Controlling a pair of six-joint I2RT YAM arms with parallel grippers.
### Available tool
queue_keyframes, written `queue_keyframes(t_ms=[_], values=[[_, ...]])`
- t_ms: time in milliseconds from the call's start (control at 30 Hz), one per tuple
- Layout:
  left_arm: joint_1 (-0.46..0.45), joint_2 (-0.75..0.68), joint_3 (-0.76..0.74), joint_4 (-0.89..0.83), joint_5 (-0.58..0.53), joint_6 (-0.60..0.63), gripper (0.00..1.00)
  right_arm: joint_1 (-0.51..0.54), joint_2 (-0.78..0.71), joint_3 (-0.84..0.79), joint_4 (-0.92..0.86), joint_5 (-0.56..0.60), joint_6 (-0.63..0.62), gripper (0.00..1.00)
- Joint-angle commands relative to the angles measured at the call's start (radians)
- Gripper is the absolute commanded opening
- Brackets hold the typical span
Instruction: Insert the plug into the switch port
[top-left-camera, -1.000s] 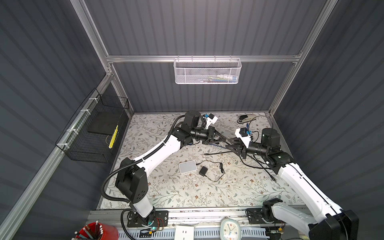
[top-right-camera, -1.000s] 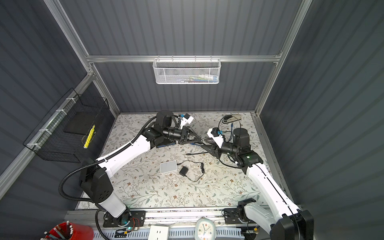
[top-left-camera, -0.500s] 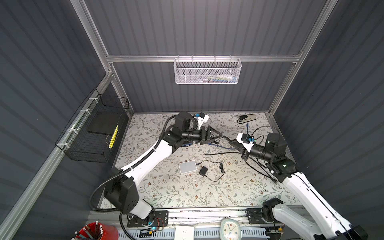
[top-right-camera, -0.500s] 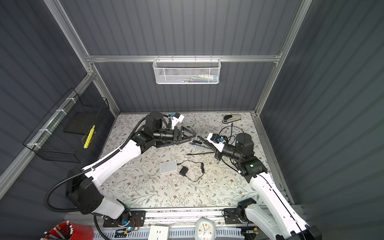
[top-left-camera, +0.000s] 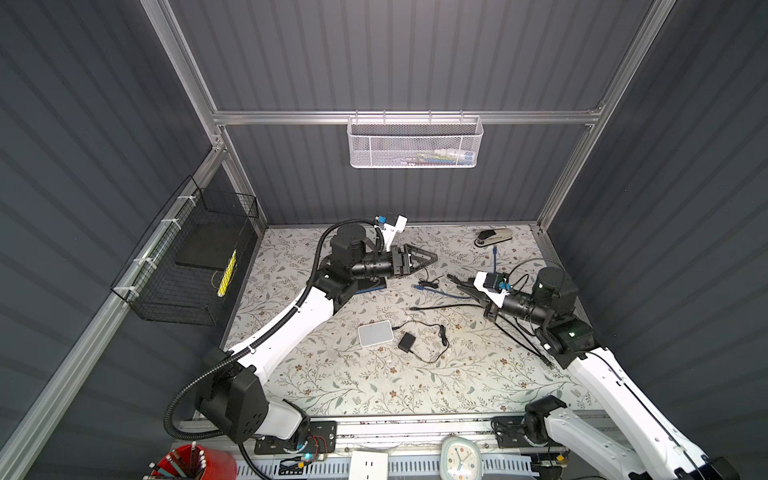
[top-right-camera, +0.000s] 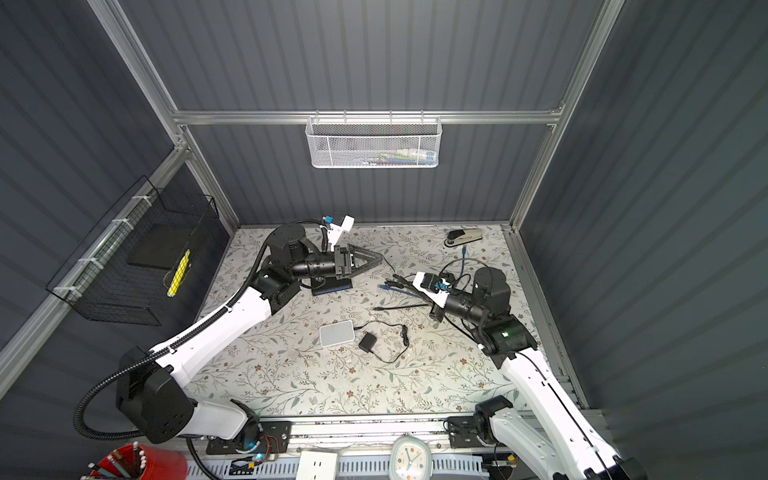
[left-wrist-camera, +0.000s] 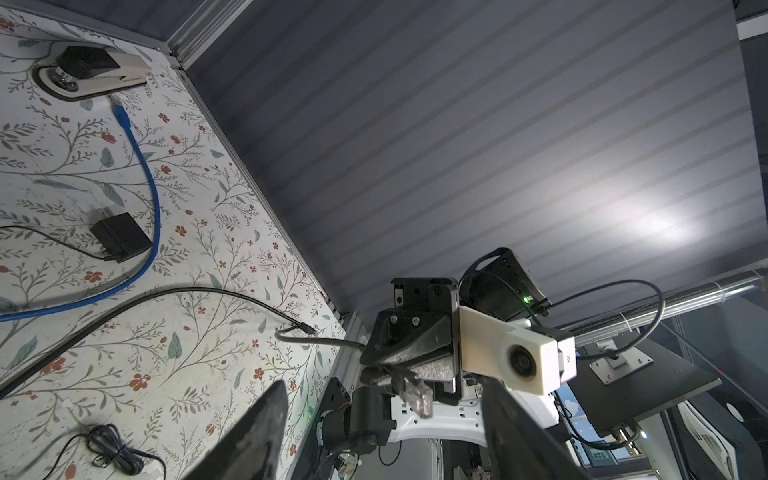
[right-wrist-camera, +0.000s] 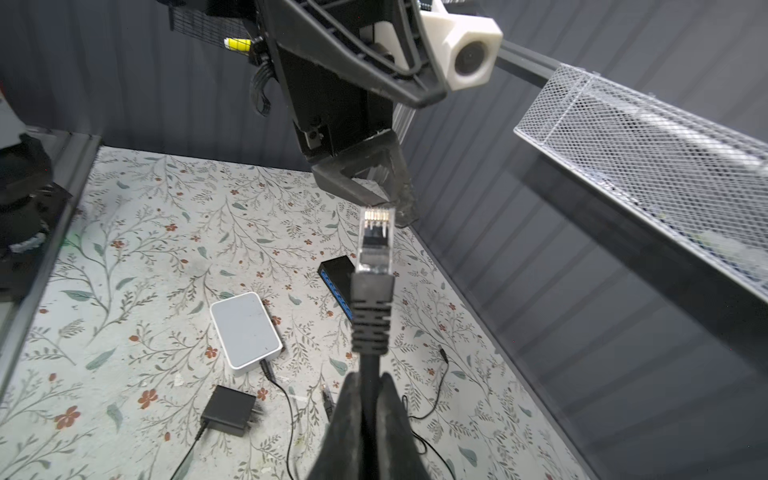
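The plug (right-wrist-camera: 374, 243), a clear connector on a black cable, sticks out beyond my right gripper (right-wrist-camera: 369, 382), which is shut on the cable just behind the plug's ribbed boot. The same plug (left-wrist-camera: 417, 392) shows in the left wrist view, hanging in the air. The switch (right-wrist-camera: 336, 274) is a black box with a row of blue ports, lying on the mat under my left arm in both top views (top-left-camera: 372, 286) (top-right-camera: 332, 287). My left gripper (left-wrist-camera: 386, 436) is open and empty, raised above the mat (top-left-camera: 432, 259), facing the right gripper (top-left-camera: 453, 278) across a gap.
A white box (top-left-camera: 375, 333) with a thin lead and a black adapter (top-left-camera: 406, 341) lie mid-mat. A blue cable (top-left-camera: 440, 291) and loose black cables run between the arms. A stapler (top-left-camera: 494, 237) sits at the back right. A white mesh basket (top-left-camera: 415, 143) hangs on the back wall.
The two grippers were together mid-table. My left gripper opened and drew back to the left. My right gripper shut on the cable and rose a little with the plug.
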Motion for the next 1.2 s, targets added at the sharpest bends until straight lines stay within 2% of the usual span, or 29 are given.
queue_keyframes(t_ms=[0, 133, 200, 300, 400, 567, 700, 900, 1000, 1167], values=[[-0.004, 0.006, 0.078, -0.133, 0.026, 0.070, 0.70, -0.052, 0.073, 0.056, -0.017, -0.288, 0.180, 0.00], [-0.004, 0.012, 0.127, -0.270, 0.049, 0.130, 0.65, -0.084, 0.173, 0.094, 0.029, -0.466, 0.318, 0.00], [-0.003, 0.019, 0.184, -0.350, 0.070, 0.166, 0.66, -0.085, 0.213, 0.138, -0.047, -0.492, 0.286, 0.00], [-0.006, 0.056, 0.243, -0.433, 0.107, 0.171, 0.65, -0.085, 0.276, 0.197, -0.151, -0.458, 0.219, 0.00], [-0.033, 0.103, 0.298, -0.540, 0.088, 0.193, 0.61, -0.084, 0.304, 0.235, -0.221, -0.408, 0.168, 0.00], [-0.096, 0.159, 0.327, -0.511, 0.079, 0.132, 0.53, -0.079, 0.320, 0.254, -0.253, -0.388, 0.141, 0.00], [-0.099, 0.180, 0.340, -0.478, 0.060, 0.083, 0.39, -0.067, 0.321, 0.263, -0.300, -0.364, 0.097, 0.00], [-0.081, 0.195, 0.378, -0.533, 0.017, 0.093, 0.42, -0.062, 0.310, 0.272, -0.367, -0.340, 0.040, 0.00], [-0.050, 0.187, 0.365, -0.570, 0.013, 0.111, 0.39, -0.062, 0.308, 0.273, -0.381, -0.337, 0.024, 0.00], [-0.052, 0.192, 0.353, -0.526, 0.076, 0.073, 0.30, -0.062, 0.315, 0.277, -0.378, -0.332, 0.027, 0.00]])
